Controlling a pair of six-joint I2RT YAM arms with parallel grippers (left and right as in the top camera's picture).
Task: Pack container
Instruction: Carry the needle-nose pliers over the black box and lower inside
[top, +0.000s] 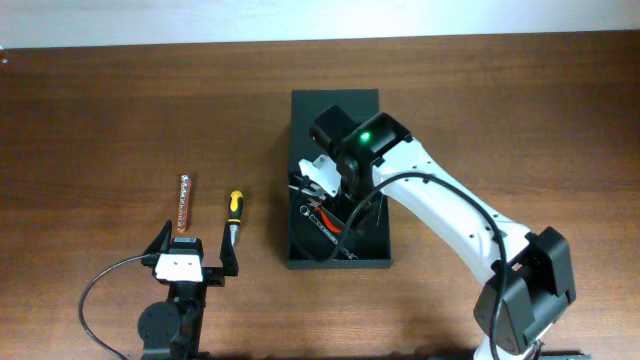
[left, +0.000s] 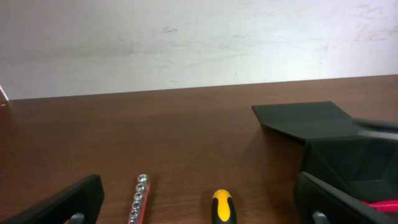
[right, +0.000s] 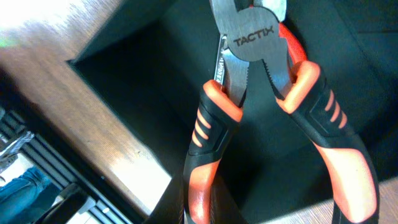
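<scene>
The black container (top: 336, 262), mid-table, is occupied by the right gripper (top: 318, 178), seemingly clenched on orange-handled pliers (right: 255, 40) stamped TACTIX. A yellow-handled screwdriver (top: 232, 215) and a bit rail (top: 185, 203) are laid before the left gripper (top: 196, 250), spread wide.

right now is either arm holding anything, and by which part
The right gripper holds the pliers by one handle, the metal head pointing away from the fingers. The left gripper is open and empty.

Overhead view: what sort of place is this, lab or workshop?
Probably an indoor robot test bench: a brown wood-grain table against a plain white wall, with a yellow-handled screwdriver and orange-black pliers as props.
</scene>
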